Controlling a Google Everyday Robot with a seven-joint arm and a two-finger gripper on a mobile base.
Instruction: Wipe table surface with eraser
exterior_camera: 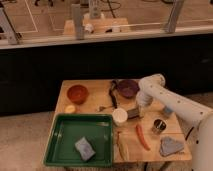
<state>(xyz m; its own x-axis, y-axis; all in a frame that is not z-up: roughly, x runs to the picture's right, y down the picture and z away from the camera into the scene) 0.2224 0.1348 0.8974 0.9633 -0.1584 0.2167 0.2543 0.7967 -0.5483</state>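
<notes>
Obs., left to right.

Green tray (54, 146) sits on the left front of the table (95, 87), with a grey-blue pad (84, 148) lying in it. Behind the tray are an orange bowl (77, 93) and a small yellow item (70, 108). Neither bears on the wipe.

Mid-table: white cup (119, 116), just beside the work point on its left. Behind it are a dark utensil (113, 93) and a purple bowl (127, 88).

We take the small grey block touching the tabletop to be the eraser (131, 114). It lies just right of the cup, directly under the wrist. Its long axis looks to run roughly left-right, though we are not certain of that.

The gripper (137, 110) points down at the eraser's right end, with the arm reaching in from the right. We cannot tell whether it grips the eraser or only rests over it.

Key relation: the eraser sits below the gripper and slightly to its left. The cup blocks any stroke leftward. In our judgement, the free table lies toward the front and right.

Right side: red pepper (142, 137), metal can (159, 126) and grey cloth (171, 146). All three sit near enough to narrow that free lane.
</notes>
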